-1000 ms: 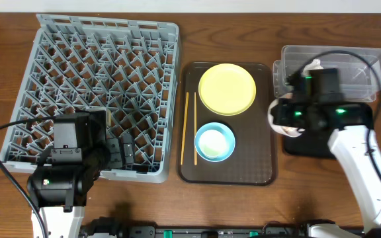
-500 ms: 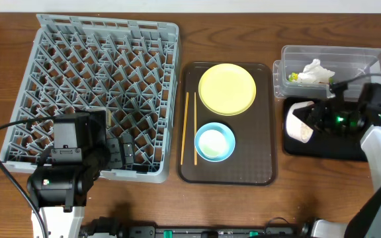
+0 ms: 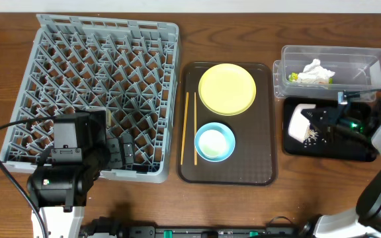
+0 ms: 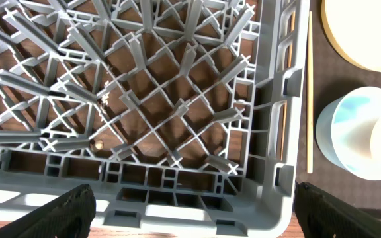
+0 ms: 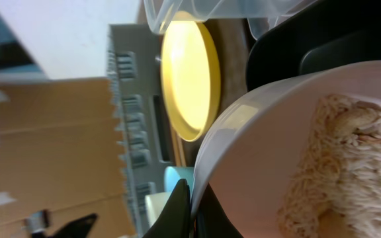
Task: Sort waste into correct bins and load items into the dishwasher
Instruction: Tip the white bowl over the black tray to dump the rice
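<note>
My right gripper (image 3: 323, 118) is shut on the rim of the white bowl (image 3: 300, 123), which is tipped on its side over the black tray (image 3: 339, 149). Beige crumbs (image 5: 349, 165) lie inside the bowl, and a few crumbs (image 3: 317, 137) lie on the tray. In the right wrist view the fingers (image 5: 189, 206) pinch the bowl's rim. The crumpled paper wrapper (image 3: 315, 71) lies in the clear tub (image 3: 366, 56). My left gripper (image 3: 122, 155) is open and empty over the front edge of the grey dish rack (image 3: 98, 73). The yellow-green plate (image 3: 227, 88), blue bowl (image 3: 227, 133) with the white cup (image 3: 211, 143) in it, and the chopsticks (image 3: 195, 129) are on the brown tray.
The brown serving tray (image 3: 256, 168) lies between the dish rack and the two bins. The rack's pronged grid (image 4: 197, 198) fills most of the left wrist view, with a chopstick (image 4: 309, 86) and the blue bowl (image 4: 339, 135) to its right.
The right arm has swung right, off the clear tub, so the wrapper now shows. The white bowl has tipped over the black tray and crumbs have fallen onto it. The left arm has not moved.
</note>
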`<state>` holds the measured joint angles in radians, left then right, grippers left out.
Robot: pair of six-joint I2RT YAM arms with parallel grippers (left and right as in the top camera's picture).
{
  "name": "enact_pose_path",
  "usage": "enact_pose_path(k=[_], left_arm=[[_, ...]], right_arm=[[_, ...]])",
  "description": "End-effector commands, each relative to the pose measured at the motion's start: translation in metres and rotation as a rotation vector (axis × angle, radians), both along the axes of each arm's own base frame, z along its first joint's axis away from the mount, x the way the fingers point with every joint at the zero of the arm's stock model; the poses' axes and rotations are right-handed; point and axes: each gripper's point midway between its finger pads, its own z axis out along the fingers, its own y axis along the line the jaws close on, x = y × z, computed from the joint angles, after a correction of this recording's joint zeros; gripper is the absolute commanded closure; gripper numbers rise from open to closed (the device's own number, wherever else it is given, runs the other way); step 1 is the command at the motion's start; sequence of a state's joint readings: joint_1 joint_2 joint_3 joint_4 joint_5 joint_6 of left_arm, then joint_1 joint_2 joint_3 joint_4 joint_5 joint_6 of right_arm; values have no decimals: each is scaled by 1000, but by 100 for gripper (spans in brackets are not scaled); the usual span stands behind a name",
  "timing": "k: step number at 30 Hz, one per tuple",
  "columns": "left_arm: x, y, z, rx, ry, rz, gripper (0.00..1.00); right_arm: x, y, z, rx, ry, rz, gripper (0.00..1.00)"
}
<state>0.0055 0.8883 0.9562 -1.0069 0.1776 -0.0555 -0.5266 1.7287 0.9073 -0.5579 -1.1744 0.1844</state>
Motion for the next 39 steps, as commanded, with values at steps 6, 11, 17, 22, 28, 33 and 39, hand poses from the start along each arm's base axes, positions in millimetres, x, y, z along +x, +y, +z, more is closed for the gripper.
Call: enact_pose_path(k=[6,11,17,22,28,33,39], left_arm=[[2,1,7,-6,-16,11,4],[2,1,7,-6,-15,11,4],[2,1,7,-6,-15,11,4],[2,1,7,-6,-15,11,4],[2,1,7,-6,-15,11,4],[2,1,7,-6,-15,11,4],[2,1,7,-6,-15,11,4]], right_arm=[[-2,-24,15,228,-97,-60,99],[-3,-41,24,255,-147,-102,99],[-7,-67,39,324,-202,-171,99],[-11,-87,40,305,-227,-224,99],[-14,-119,42,321,-214,-308,99],[-11,-130,45,350,-185,-332,99],[-5,-116,45,381,-147,-295,99]])
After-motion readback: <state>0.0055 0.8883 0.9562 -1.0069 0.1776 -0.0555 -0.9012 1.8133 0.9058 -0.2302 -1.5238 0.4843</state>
